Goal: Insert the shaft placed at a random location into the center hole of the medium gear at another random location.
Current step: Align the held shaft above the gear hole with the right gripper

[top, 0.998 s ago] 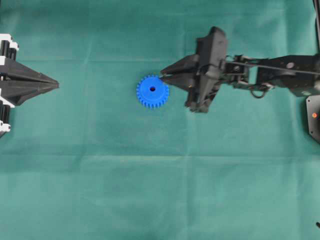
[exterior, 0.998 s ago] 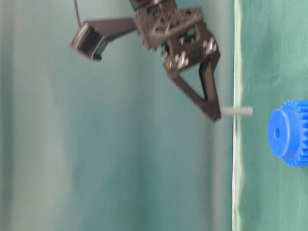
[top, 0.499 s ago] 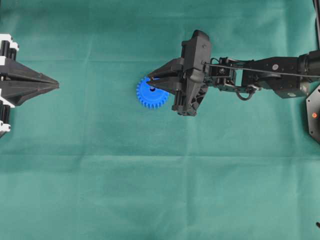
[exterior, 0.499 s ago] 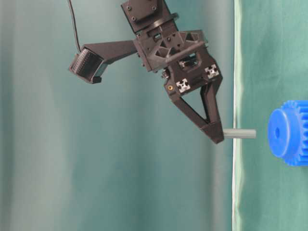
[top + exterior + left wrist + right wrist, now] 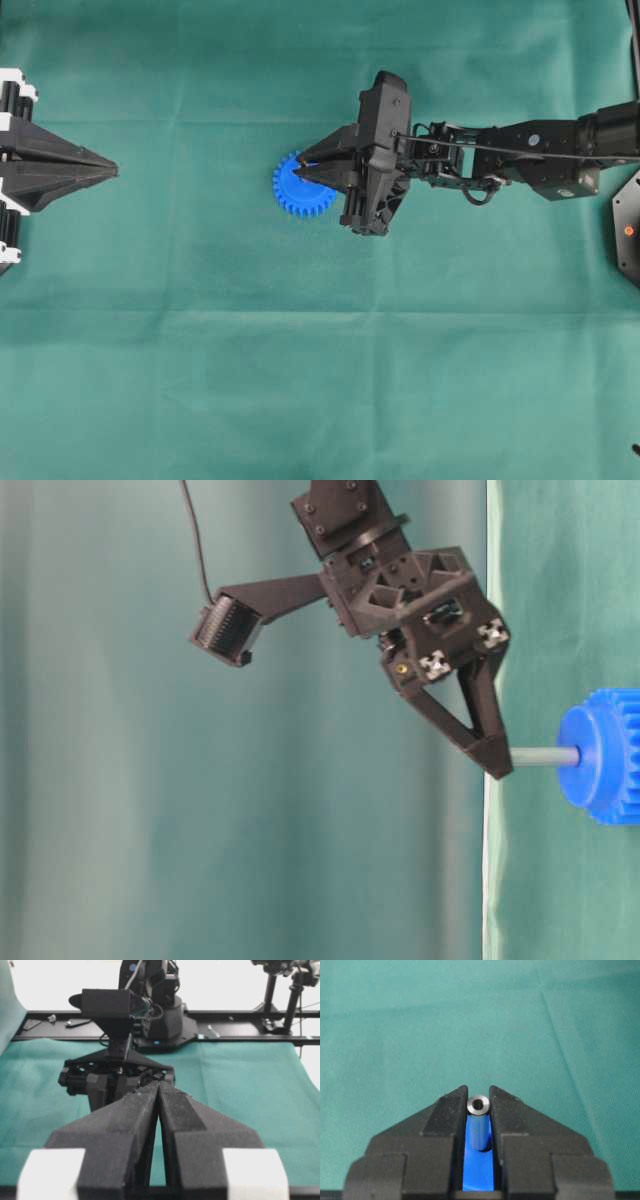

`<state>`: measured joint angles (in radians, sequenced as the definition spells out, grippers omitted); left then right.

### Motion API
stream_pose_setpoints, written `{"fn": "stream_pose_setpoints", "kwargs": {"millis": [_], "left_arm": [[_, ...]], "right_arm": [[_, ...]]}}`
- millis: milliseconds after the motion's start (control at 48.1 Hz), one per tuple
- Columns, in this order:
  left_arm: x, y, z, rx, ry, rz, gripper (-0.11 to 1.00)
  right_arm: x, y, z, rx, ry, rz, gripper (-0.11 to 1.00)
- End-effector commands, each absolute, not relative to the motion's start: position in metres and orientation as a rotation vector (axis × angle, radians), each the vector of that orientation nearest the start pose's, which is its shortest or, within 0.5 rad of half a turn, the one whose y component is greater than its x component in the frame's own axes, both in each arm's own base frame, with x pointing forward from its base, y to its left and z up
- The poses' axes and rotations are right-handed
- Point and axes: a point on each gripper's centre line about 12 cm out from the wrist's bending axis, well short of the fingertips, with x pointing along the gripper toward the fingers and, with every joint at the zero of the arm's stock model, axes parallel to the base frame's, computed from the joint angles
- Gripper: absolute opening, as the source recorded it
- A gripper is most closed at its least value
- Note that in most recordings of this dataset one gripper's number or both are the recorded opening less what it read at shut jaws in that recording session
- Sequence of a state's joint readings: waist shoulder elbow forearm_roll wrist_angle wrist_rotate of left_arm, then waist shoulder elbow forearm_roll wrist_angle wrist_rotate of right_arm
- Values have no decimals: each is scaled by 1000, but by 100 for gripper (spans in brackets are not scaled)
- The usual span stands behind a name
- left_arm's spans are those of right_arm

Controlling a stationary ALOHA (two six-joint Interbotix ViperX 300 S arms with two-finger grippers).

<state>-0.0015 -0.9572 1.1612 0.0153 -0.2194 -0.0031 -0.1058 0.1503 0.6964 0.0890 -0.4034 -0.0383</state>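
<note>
My right gripper (image 5: 303, 169) is pinching the shaft (image 5: 545, 757) between its two fingertips (image 5: 445, 1110). In the right wrist view the shaft's round grey end (image 5: 478, 1105) sits exactly between the black tips, and blue of the gear (image 5: 477, 1170) fills the gap behind it. In the table-level view the shaft points from my fingertip straight to the gear (image 5: 601, 754), and its far end meets the middle of the blue face, where the hole is. I cannot tell how deep it has gone in.

In the overhead view the gear (image 5: 291, 190) lies flat on the green cloth (image 5: 300, 380), a little left of the middle, and my right fingers cover its centre and upper right part, so the hole itself is hidden there.

My left gripper (image 5: 108, 170) is at the left edge of the overhead view, well apart from the gear. Its fingers (image 5: 140, 1110) are pressed together at the tips and hold nothing.
</note>
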Motion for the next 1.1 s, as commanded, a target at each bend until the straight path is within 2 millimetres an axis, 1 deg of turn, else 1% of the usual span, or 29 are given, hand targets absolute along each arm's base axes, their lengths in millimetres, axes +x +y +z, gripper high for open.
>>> {"fn": "stream_pose_setpoints", "kwargs": {"millis": [0,104,395,644,956,1081], "left_arm": [[203,-1,294,12,-26,-7,0],[203,-1,294,12,-26,-7,0],[203,-1,294,12,-26,-7,0],[203,-1,294,12,-28,-7,0],[203,-1,294,12,-28,-7,0],[203,-1,294,12,-26,-7,0]], "right_arm": [[413,-49,150,47,394,-150,13],[414,-49,148,48,400,-151,13],[413,-50,151,48,390,-152,13],[408,-51,173,38,343,-154,13],[406,-51,169,37,360,-153,13],[407,-51,164,40,369,-155,13]]}}
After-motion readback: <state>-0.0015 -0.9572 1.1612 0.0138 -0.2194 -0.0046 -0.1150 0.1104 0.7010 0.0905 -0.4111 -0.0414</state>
